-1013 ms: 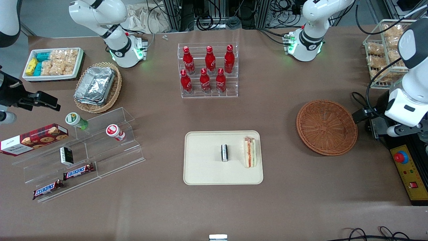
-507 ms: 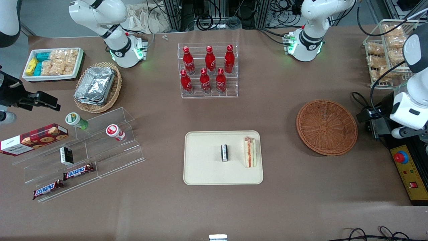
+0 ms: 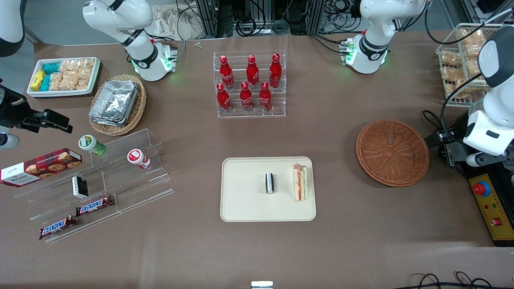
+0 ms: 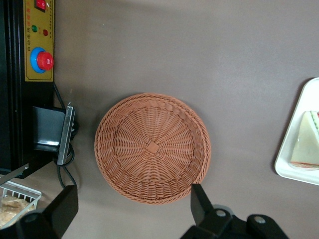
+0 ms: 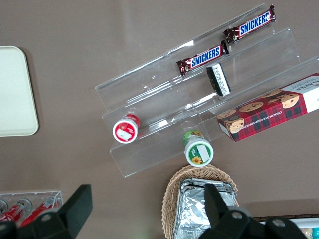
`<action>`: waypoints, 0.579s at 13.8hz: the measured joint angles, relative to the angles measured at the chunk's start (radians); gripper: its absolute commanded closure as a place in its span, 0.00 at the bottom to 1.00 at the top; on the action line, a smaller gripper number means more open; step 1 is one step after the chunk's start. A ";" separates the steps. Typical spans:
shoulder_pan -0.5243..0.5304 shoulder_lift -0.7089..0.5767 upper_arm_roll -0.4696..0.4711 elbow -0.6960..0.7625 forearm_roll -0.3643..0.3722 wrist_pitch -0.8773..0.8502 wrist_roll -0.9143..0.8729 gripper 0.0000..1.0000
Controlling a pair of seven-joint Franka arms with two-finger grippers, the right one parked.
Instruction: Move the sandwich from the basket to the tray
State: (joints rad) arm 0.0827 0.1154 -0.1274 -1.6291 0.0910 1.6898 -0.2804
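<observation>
The sandwich (image 3: 300,182) lies on its side on the cream tray (image 3: 245,208), near the tray edge closest to the basket. The wrist view shows its pale bread face (image 4: 305,147) and the tray's rim (image 4: 291,167). The round reddish-brown basket (image 3: 392,152) sits empty on the table beside the tray, toward the working arm's end, and the wrist view shows its woven floor (image 4: 152,147). My gripper (image 4: 132,206) hangs above the table just outside the basket's rim, open and holding nothing. From the front the gripper (image 3: 434,139) shows only partly.
A small black-and-white packet (image 3: 270,183) stands on the tray beside the sandwich. A control box with a red button (image 3: 481,188) and cables lie by the basket. A rack of red bottles (image 3: 249,84) stands farther from the camera than the tray. A wire rack of snacks (image 3: 461,60) stands at the table corner.
The working arm's wrist has swayed slightly beside the basket and come back. The sandwich, tray and basket have not moved.
</observation>
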 measured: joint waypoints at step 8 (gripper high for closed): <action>0.059 0.012 0.023 0.018 -0.100 -0.021 0.179 0.00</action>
State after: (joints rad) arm 0.1413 0.1277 -0.1044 -1.6106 -0.0094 1.6684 -0.1015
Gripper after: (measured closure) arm 0.000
